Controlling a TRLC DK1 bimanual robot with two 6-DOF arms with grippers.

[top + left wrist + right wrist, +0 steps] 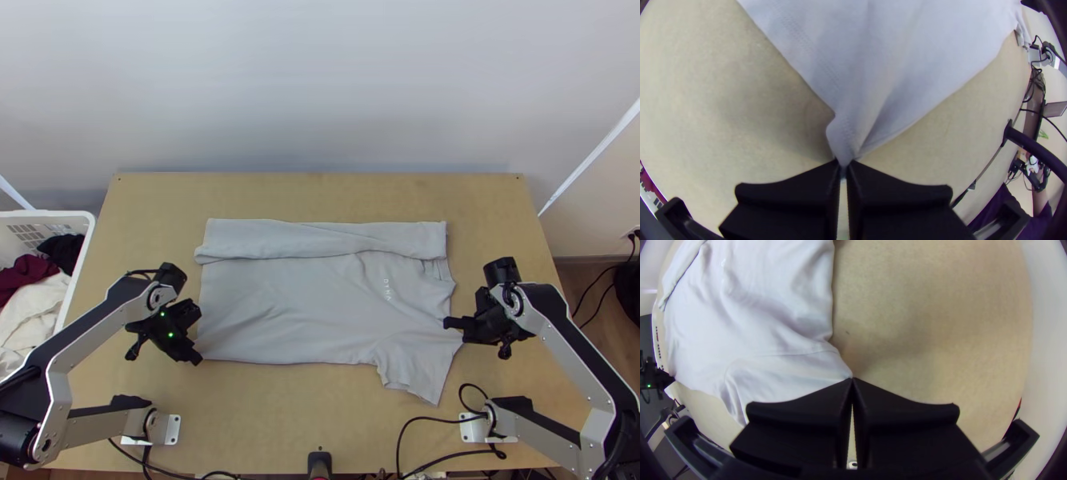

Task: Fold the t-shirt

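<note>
Grey cloth t-shirt (296,304) lay, in top view, with upper side folded; our black left gripper (843,164) pinched lower-left corner, black right gripper (852,378) lower-right edge; second fold, we judged, needed lifting together.

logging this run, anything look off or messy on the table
Nothing looks spilled or damaged. The t-shirt is lopsided: its far side is folded in, while the near sleeve sticks out, slightly rumpled. That fits a fold only partly done.

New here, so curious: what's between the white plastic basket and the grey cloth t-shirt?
In the top view, the left arm's black gripper, over bare light wooden tabletop.
</note>
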